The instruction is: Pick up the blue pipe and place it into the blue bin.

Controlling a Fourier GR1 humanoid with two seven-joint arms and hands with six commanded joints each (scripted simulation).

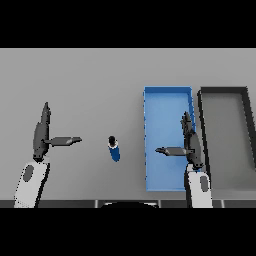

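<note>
The pipe (114,148) stands upright on the desk (90,80), at nine o'clock from the bin (167,97) and untouched. Both hands — left (41,135), right (191,145) — hold their fingers straight, gripping nothing. Likely risk: a sideways approach tips the narrow pipe and it rolls off.

No text, label, brand, number or sign can be read anywhere in the head view. The blue pipe (114,149), the blue bin (167,95), the dark grey bin (223,90) beside it and the grey table (90,85) all show plain, unmarked surfaces.
</note>
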